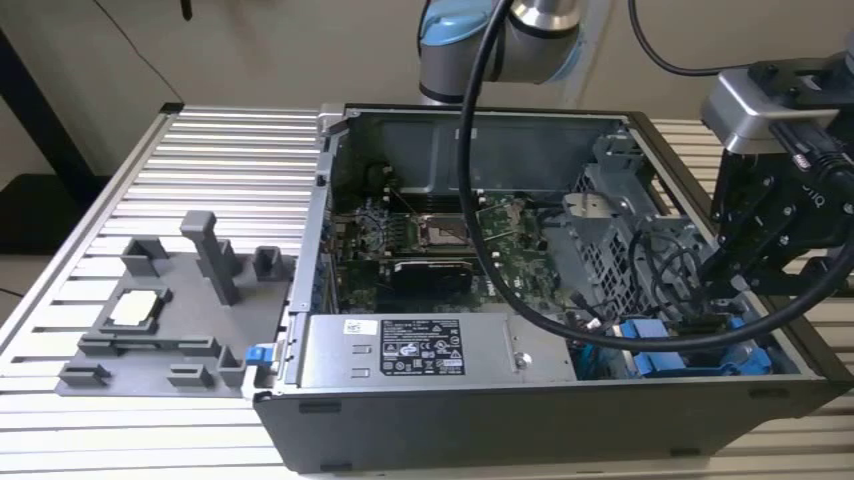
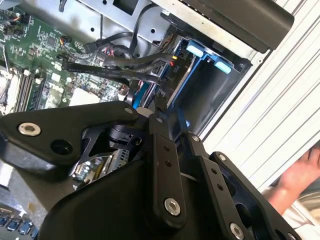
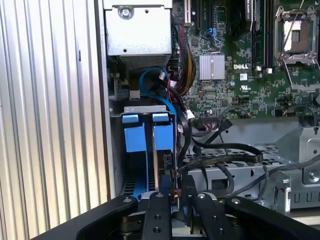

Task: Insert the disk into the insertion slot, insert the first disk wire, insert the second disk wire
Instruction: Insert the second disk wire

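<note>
The disk's blue carrier (image 3: pixel 163 138) sits inside the insertion slot (image 3: pixel 145 108), the grey bay at the case's corner, beside another blue-tabbed carrier (image 3: pixel 133 138). In the exterior view the blue carriers (image 1: pixel 678 357) lie low at the case's right end. My gripper (image 3: pixel 179 194) hangs just over the carriers' end, part open and empty, with a black disk wire (image 3: pixel 187 186) whose plug lies beyond the fingertips. In the second wrist view the gripper (image 2: pixel 161 106) points at a black plug (image 2: pixel 171 75) by the blue frames. Seen from the exterior view, the gripper (image 1: pixel 710 300) reaches down among black cables.
Black cable bundles (image 3: pixel 225 157) cross the drive cage next to the gripper. The motherboard (image 1: pixel 441 235) and power supply (image 1: pixel 414 350) fill the case. A grey fixture (image 1: pixel 160 320) with parts stands at the exterior view's left. A person's hand (image 2: pixel 300 175) is outside the case wall.
</note>
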Action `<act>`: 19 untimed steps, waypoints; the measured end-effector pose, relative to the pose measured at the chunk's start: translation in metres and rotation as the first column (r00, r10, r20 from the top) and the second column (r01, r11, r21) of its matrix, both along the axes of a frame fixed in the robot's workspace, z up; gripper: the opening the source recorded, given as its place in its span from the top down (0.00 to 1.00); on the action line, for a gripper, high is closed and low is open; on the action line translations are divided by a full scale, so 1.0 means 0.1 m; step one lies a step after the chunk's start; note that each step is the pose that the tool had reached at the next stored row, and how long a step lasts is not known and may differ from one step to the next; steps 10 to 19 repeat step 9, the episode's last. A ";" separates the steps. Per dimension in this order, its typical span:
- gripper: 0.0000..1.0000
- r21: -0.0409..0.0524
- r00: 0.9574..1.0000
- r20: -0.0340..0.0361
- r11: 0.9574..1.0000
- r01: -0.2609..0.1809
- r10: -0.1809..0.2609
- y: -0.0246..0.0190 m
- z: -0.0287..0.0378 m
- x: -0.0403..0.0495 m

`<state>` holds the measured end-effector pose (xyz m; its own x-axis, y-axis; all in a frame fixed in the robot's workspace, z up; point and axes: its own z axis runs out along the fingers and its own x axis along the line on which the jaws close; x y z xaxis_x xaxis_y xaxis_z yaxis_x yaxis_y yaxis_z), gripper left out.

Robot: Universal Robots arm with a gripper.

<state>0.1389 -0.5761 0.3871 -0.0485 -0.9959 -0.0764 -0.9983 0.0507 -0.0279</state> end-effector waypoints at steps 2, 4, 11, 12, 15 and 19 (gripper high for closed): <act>0.76 0.000 1.000 0.000 1.000 0.001 -0.001 0.000 0.000 0.000; 0.76 0.000 1.000 0.000 1.000 0.002 -0.002 0.000 0.000 0.000; 0.76 0.000 1.000 0.000 1.000 0.004 -0.004 0.000 0.000 0.000; 0.76 0.000 1.000 0.000 1.000 0.004 -0.004 0.000 0.000 0.000; 0.76 0.000 1.000 0.000 1.000 0.004 -0.004 0.000 0.000 0.000; 0.76 0.000 1.000 0.000 1.000 0.004 -0.004 0.000 0.000 0.000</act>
